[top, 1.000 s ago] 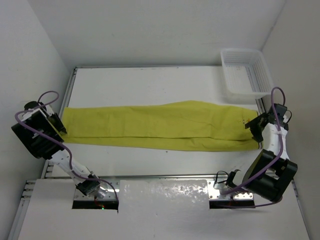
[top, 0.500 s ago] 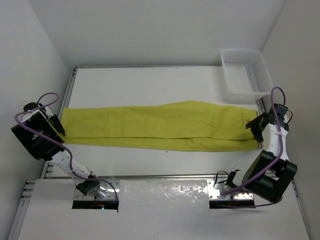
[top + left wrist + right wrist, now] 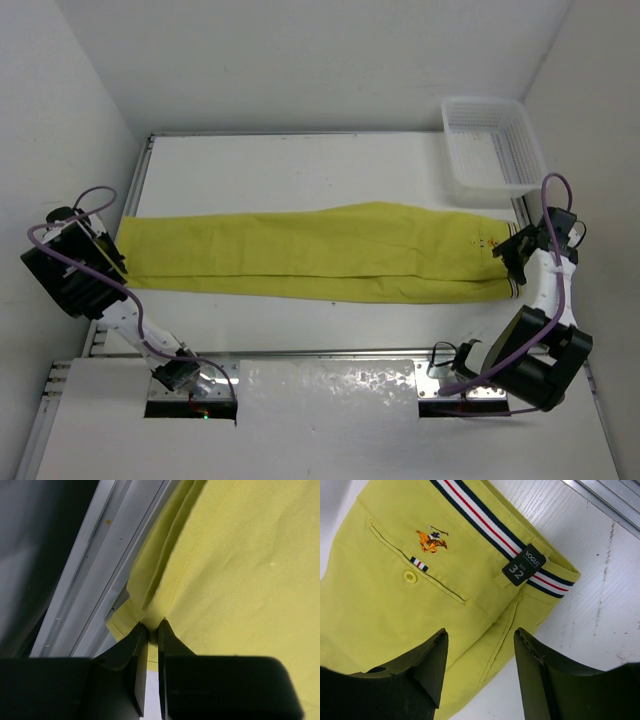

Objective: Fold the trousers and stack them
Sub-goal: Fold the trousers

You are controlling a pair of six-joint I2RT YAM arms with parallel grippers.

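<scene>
Mustard yellow-green trousers (image 3: 320, 252): laid flat, long axis running from the left edge to the right edge of the tabletop (image 3: 300, 165). Left gripper (image 3: 148, 630): pinched closed on the hem (image 3: 125, 622) at the left edge. Right gripper (image 3: 480, 635): spread wide over the waistband (image 3: 495, 530) end at the right edge, holding nothing.

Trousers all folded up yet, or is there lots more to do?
Not yet. The trousers lie stretched flat across the table, one leg over the other. The left end effector pinches the hem; the right end effector hangs open over the waistband. Folding them shorter and stacking is left.
</scene>
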